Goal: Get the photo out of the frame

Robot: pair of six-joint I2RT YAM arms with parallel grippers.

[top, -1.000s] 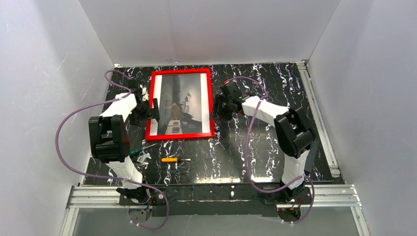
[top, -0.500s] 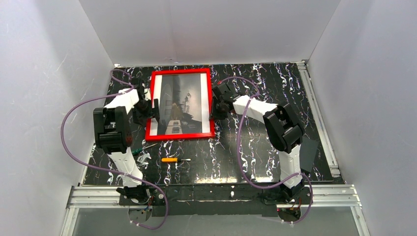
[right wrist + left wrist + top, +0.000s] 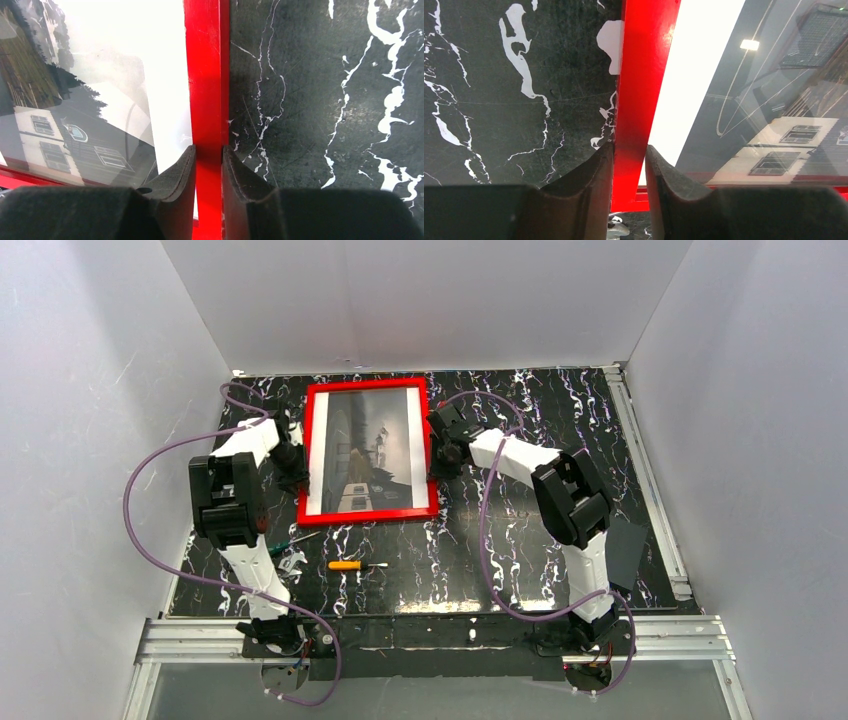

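A red frame (image 3: 368, 516) lies flat on a black marbled table (image 3: 450, 560), with the photo (image 3: 365, 450) inside it, face up. The left gripper (image 3: 629, 150) is narrowed onto the frame's left rail. One finger (image 3: 596, 167) sits at the rail's outer edge and the other over its inner edge. The right gripper (image 3: 208, 150) pinches the opposite rail the same way. The photo lies between the two grippers. An orange screwdriver (image 3: 345, 565) lies on the table, nearer the arm bases than the left gripper.
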